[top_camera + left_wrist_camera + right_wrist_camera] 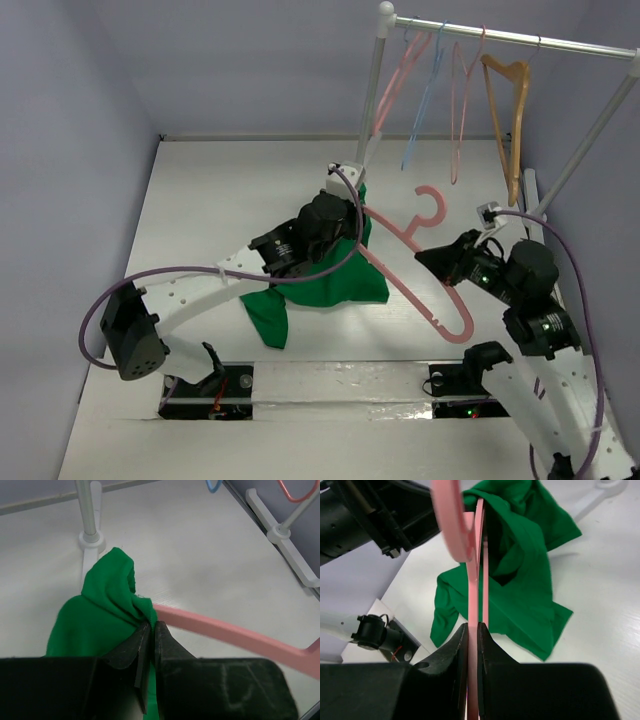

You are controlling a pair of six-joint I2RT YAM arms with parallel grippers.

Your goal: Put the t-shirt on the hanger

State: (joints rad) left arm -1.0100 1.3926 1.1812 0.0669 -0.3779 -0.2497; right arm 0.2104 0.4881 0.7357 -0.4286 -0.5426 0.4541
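Observation:
The green t-shirt (335, 282) lies partly on the table, its top bunched and lifted. My left gripper (352, 212) is shut on that raised fold; in the left wrist view the fingertips (151, 626) pinch the green cloth (100, 615). The salmon-pink hanger (463, 330) is held off the table, tilted, with one arm end going into the shirt. My right gripper (432, 268) is shut on the hanger's arm. In the right wrist view my gripper (473, 626) clamps the pink bar (472, 580), with the shirt (530, 580) behind it. The hanger arm (225, 630) passes just beyond my left fingertips.
A clothes rack with a white rail (510, 38) stands at the back right, carrying thin pink and blue hangers (425, 80) and a wooden hanger (510, 110). Its white foot (90, 545) is just behind the shirt. A second rack foot (285, 535) lies to the right.

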